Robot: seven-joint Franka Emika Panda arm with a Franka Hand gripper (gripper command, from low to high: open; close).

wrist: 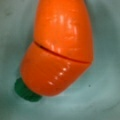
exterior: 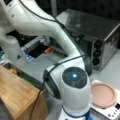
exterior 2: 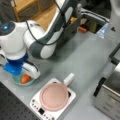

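Note:
An orange toy carrot (wrist: 58,47) with a green stub (wrist: 25,91) fills the wrist view, lying in a pale teal bowl (wrist: 105,82). In a front view the same carrot (exterior 2: 25,79) rests in the teal bowl (exterior 2: 17,82) at the table's left edge. The gripper (exterior 2: 23,74) hangs straight down over the bowl, just above the carrot, under the arm's blue-and-white wrist (exterior 2: 13,66). Its fingers do not show in the wrist view. In a front view the arm's wrist (exterior: 74,80) hides the gripper and the bowl.
A pink round pan (exterior 2: 53,96) with a white handle (exterior 2: 69,79) sits on a white cooker (exterior 2: 37,105) right of the bowl, seen in both front views (exterior: 103,95). A metal toaster oven (exterior: 100,32) stands behind. A wooden box (exterior: 17,92) is nearby.

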